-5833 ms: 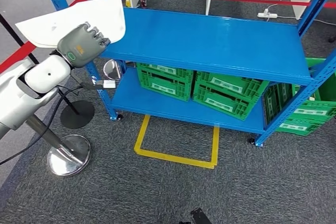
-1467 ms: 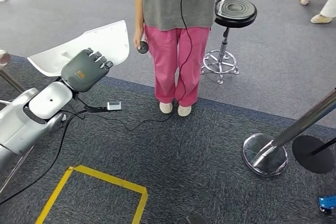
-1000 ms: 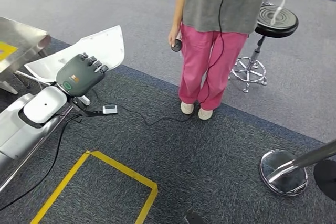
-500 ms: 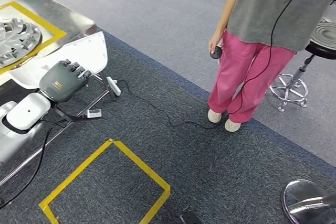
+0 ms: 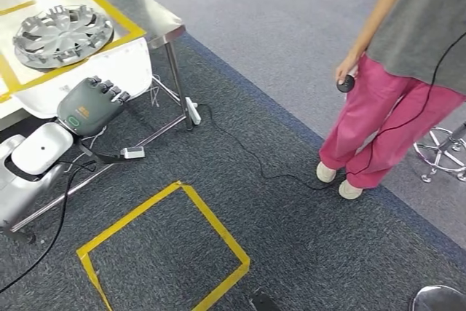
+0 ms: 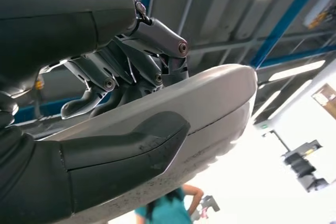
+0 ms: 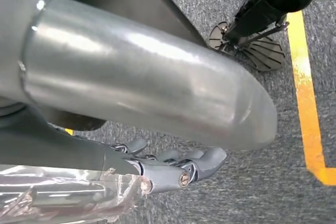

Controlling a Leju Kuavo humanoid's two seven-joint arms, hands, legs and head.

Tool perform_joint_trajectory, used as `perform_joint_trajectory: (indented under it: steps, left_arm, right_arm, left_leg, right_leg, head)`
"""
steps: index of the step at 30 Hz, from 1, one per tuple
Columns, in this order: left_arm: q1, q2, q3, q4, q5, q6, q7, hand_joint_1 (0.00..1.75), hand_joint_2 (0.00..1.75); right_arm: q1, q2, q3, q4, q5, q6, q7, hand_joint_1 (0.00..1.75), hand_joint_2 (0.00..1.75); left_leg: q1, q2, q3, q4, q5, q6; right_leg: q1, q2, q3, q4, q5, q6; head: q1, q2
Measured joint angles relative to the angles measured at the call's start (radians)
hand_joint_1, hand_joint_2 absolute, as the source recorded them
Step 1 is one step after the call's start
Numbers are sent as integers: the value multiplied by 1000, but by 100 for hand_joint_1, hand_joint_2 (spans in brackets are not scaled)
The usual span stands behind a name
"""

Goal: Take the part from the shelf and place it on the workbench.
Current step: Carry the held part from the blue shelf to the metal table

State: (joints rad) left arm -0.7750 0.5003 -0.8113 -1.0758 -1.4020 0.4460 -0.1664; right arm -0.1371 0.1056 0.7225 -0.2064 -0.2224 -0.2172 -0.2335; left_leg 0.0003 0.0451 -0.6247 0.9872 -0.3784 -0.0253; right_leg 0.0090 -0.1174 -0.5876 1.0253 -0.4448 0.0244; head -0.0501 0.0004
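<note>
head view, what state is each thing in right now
white part: held up by the left hand, beside the workbench edge
left hand: gripping the white part
workbench: carries a silver wheel cover
silver wheel cover: lying flat inside the yellow tape outline
right hand: hanging, holding nothing

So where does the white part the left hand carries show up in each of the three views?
Head view: the white part is at the left, gripped by the left hand, in front of the steel workbench.
Left wrist view: it is the pale curved panel across the middle, with the thumb against it.
Right wrist view: not there; the right hand hangs over carpet.
Shared landmark: the left hand, in the head and left wrist views.
</note>
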Motion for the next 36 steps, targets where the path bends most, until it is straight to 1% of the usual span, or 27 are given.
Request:
perform_joint_trajectory:
  steps: [1, 3, 4, 5, 6, 7, 8, 9, 10, 12, 14, 16, 17, 18, 20, 21, 22, 23, 24, 25, 27, 29, 31, 32, 33, 34, 36]
  left_arm:
    - [0, 0, 0, 0, 1, 1, -1, 175, 175]
    - [-4, -3, 0, -1, 3, 3, -4, 175, 175]
    - [-6, -7, 0, -1, 4, 4, -5, 175, 175]
    - [-7, -11, -2, -1, 5, 4, -6, 175, 175]
    - [-7, -15, -3, -1, 5, 4, -6, 175, 175]
    - [-7, -19, -5, -1, 5, 4, -6, 175, 175]
    - [-7, -22, -7, -1, 5, 4, -6, 175, 175]
    - [-7, -25, -8, -1, 5, 4, -6, 175, 175]
    - [-8, -29, -8, -1, 5, 4, -6, 175, 175]
    - [-11, -33, -8, -1, 5, 5, -6, 175, 175]
    - [-14, -35, -8, -1, 5, 5, -6, 175, 175]
    - [-14, -35, -8, -1, 5, 6, -6, 175, 175]
    - [-14, -34, -8, -1, 4, 6, -5, 175, 175]
    - [-16, -33, -8, 0, 3, 7, -3, 175, 175]
    - [-21, -36, -8, 0, 1, 8, 0, 175, 175]
    - [-22, -39, -10, 1, 1, 8, 0, 175, 175]
    - [-22, -41, -12, 1, 0, 8, 0, 175, 175]
    - [-20, -43, -14, 1, 0, 8, 0, 175, 175]
    - [-20, -44, -16, 2, -1, 8, 0, 175, 175]
    - [-20, -44, -17, 2, -1, 8, 0, 175, 175]
    - [-24, -44, -18, 2, -1, 8, 1, 175, 175]
    - [-27, -46, -18, 2, -1, 8, 2, 175, 175]
    - [-26, -46, -18, 2, -1, 8, 2, 175, 175]
    - [-26, -45, -18, 2, -1, 8, 3, 175, 175]
    - [-26, -45, -18, 2, -1, 8, 3, 175, 175]
    - [-28, -46, -18, 2, -1, 9, 3, 175, 175]
    - [-29, -48, -19, 2, -1, 12, 3, 175, 175]
  right_arm:
    - [-1, 0, 0, 0, 0, 0, 0, 0, 0]
    - [-3, 0, 0, -1, 0, 0, 0, 0, 0]
    - [-2, -1, 0, -1, 0, 0, 0, 0, 0]
    - [0, -2, 0, -1, 0, 0, 0, 0, 0]
    - [3, -2, 0, -1, 0, 0, 0, 0, 0]
    - [5, -3, 0, 0, 0, 0, 0, 0, 0]
    - [5, -4, 0, 0, 0, 0, 0, 0, 0]
    - [5, -4, 0, 0, -1, 0, 0, 0, 0]
    - [4, -4, 0, 0, -1, 0, 0, 0, 0]
    - [3, -5, -1, 0, -1, 0, 0, 0, 0]
    - [4, -5, -1, 0, -2, 0, 0, 0, 0]
    - [4, -5, -2, -1, -3, 0, -1, 0, 0]
    - [2, -4, -3, -1, -3, 0, -1, 0, 0]
    - [1, -4, -4, -1, -3, -1, -2, 0, 0]
    - [1, -5, -7, -1, -3, -1, -3, 0, 0]
    - [4, -5, -8, -1, -3, -1, -3, 0, 0]
    - [6, -5, -9, -1, -3, -1, -3, 0, 0]
    - [8, -6, -11, -1, -2, 0, -3, 0, 0]
    - [8, -6, -12, -1, -2, 0, -3, 0, 0]
    - [8, -6, -14, -1, -2, 0, -3, 0, 0]
    - [6, -6, -16, -1, -2, 0, -3, 0, 0]
    - [5, -6, -16, -1, -2, 0, -3, 0, 0]
    - [4, -6, -17, -1, -1, 0, -3, 0, 0]
    - [4, -6, -17, -1, -1, 0, -3, 0, 0]
    - [2, -6, -17, -1, 0, 0, -3, 0, 0]
    - [1, -6, -17, -1, 0, 0, -3, 0, 0]
    - [3, -7, -18, -1, -1, 0, -4, 0, 0]
  left_leg:
    - [2, -13, 0, -1, 1, 5]
    - [7, -36, 1, -2, 4, 17]
    - [9, -47, 1, -3, 4, 22]
    - [10, -59, 1, -3, 4, 26]
    - [9, -73, 1, -2, 5, 28]
    - [9, -88, 0, -2, 4, 29]
    - [9, -103, 1, -2, 4, 29]
    - [9, -118, 1, -2, 5, 28]
    - [10, -132, 2, -1, 5, 27]
    - [11, -157, -2, 2, 5, 20]
    - [12, -180, -9, 3, 8, 9]
    - [17, -196, -14, 0, 12, -2]
    - [16, -180, -18, 5, 8, -7]
    - [13, -151, -29, 27, -7, -11]
    - [8, -83, -78, 129, -65, -16]
    - [8, -67, -113, 200, -96, -18]
    - [9, -61, -140, 256, -114, -19]
    - [10, -58, -153, 283, -115, -20]
    - [10, -56, -147, 272, -98, -21]
    - [10, -49, -121, 223, -67, -20]
    - [6, -8, -49, 89, -11, -18]
    - [1, 18, -11, 16, 3, -8]
    - [0, 1, -10, 9, 0, 6]
    - [2, -10, -10, 8, 1, 12]
    - [4, -19, -9, 6, 2, 18]
    - [7, -26, -8, 5, 2, 24]
    - [9, -40, -8, 5, 1, 31]
  right_leg:
    - [-2, 2, 1, 2, -4, 6]
    - [-6, 48, -18, 49, -34, 18]
    - [-8, 81, -45, 104, -62, 23]
    - [-9, 103, -80, 175, -94, 25]
    - [-9, 111, -115, 243, -117, 25]
    - [-9, 115, -141, 286, -126, 25]
    - [-9, 116, -150, 293, -116, 23]
    - [-9, 120, -139, 259, -87, 21]
    - [-10, 131, -113, 195, -48, 18]
    - [-17, 181, -54, 64, 7, 15]
    - [-21, 208, -27, 13, 16, 12]
    - [-19, 188, -23, 10, 16, 2]
    - [-19, 177, -22, 8, 18, -4]
    - [-20, 166, -21, 6, 20, -10]
    - [-20, 144, -19, 2, 21, -18]
    - [-19, 131, -19, 2, 20, -20]
    - [-18, 117, -19, 2, 18, -21]
    - [-18, 103, -19, 3, 17, -21]
    - [-18, 90, -17, 3, 15, -21]
    - [-18, 78, -15, 3, 13, -19]
    - [-13, 57, -9, 5, 6, -12]
    - [-4, 39, -5, 6, 0, -3]
    - [-1, 17, 1, 2, -5, 5]
    - [-3, 18, 2, 5, -11, 11]
    - [-5, 33, -4, 21, -23, 16]
    - [-7, 56, -21, 58, -44, 22]
    - [-9, 102, -85, 186, -100, 27]
  head:
    - [0, 0]
    - [3, 0]
    - [5, 0]
    - [6, 0]
    - [7, 0]
    - [7, 0]
    - [7, 0]
    - [7, 0]
    - [7, 0]
    - [7, 0]
    - [6, 0]
    - [6, 0]
    - [4, 0]
    - [1, 0]
    - [-6, 0]
    - [-7, 0]
    - [-7, 0]
    - [-7, 0]
    - [-7, 0]
    - [-7, 0]
    - [-8, 0]
    - [-5, 0]
    - [0, 0]
    - [0, 0]
    - [2, 0]
    - [5, 0]
    - [12, 0]
